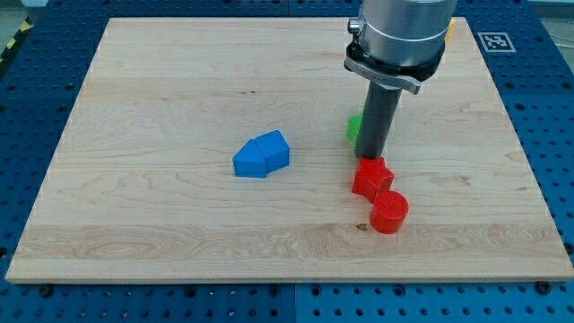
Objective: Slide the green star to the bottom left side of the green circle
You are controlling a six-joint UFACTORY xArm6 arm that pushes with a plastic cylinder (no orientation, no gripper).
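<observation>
Only a small part of one green block (354, 128) shows, right of the board's middle; the rod hides the rest, so I cannot tell whether it is the star or the circle. No second green block shows. My tip (369, 157) rests on the board just right of and below this green piece, just behind a red star (371, 177). A red cylinder (389, 212) lies just below and right of the red star.
Two blue blocks (262, 155) lie pressed together left of the tip near the board's middle. The wooden board (161, 215) sits on a blue perforated table. A black-and-white marker (493, 41) sits off the board's top right corner.
</observation>
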